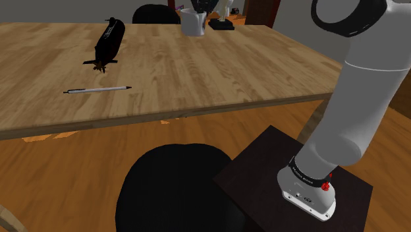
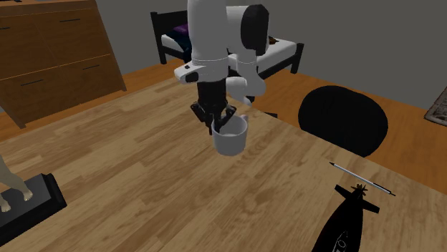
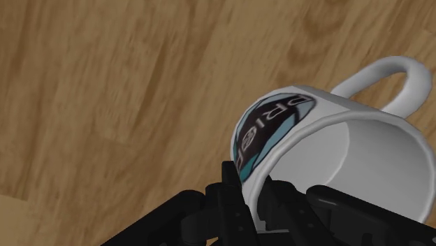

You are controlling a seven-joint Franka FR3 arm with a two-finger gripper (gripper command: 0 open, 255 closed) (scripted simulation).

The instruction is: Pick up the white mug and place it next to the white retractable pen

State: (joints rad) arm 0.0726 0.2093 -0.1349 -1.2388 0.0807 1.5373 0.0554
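A white mug with a round blue-and-black logo hangs tilted from my gripper, which is shut on its rim. One finger presses the outside wall below the logo. In the shoulder view the mug sits at the far edge of the wooden table, under the gripper. I cannot tell whether its base touches the wood. The white retractable pen lies flat far from the mug, toward the shoulder view's left; in the second exterior view the pen is near the table's right edge.
A black torpedo-shaped object lies just beyond the pen. A figurine on a black base stands on the table, well away from the mug. A black round chair stands by the table, beside the stand.
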